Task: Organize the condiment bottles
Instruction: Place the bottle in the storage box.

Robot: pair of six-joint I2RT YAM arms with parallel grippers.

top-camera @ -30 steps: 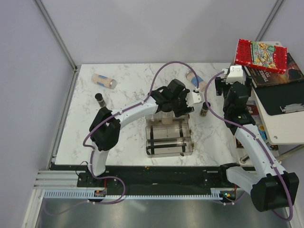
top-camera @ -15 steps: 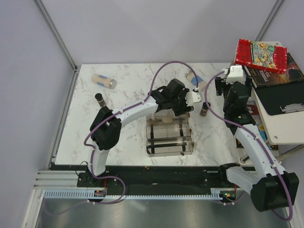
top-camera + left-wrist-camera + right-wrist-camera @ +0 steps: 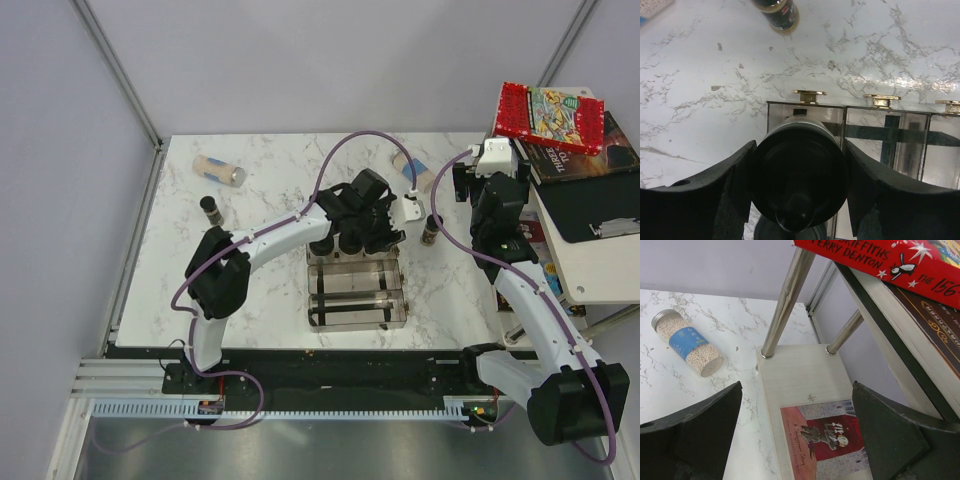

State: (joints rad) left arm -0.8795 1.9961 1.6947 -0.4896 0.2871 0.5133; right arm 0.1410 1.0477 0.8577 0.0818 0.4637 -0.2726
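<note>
My left gripper [image 3: 799, 167] is shut on a wide black-lidded jar [image 3: 799, 172], its lid facing the camera, held at the end of the clear rack [image 3: 885, 130] over one outer compartment. In the top view that gripper [image 3: 354, 236] hangs over the rack's far end [image 3: 356, 290]. A slim dark-capped spice bottle [image 3: 778, 13] stands beyond the rack. My right gripper [image 3: 797, 425] is open and holds nothing, off to the right [image 3: 486, 200]. On the table are two lying beige bottles [image 3: 218, 171] [image 3: 409, 164] and two standing spice bottles [image 3: 211, 208] [image 3: 431, 231].
A side shelf [image 3: 800, 370] with a book on its lower board lies under my right gripper. More books [image 3: 550, 115] are stacked on the shelf top at the right. A purple cable [image 3: 340, 160] loops over the table's far middle.
My left gripper has shifted slightly left and toward the near side with the jar. The right arm has not moved.
</note>
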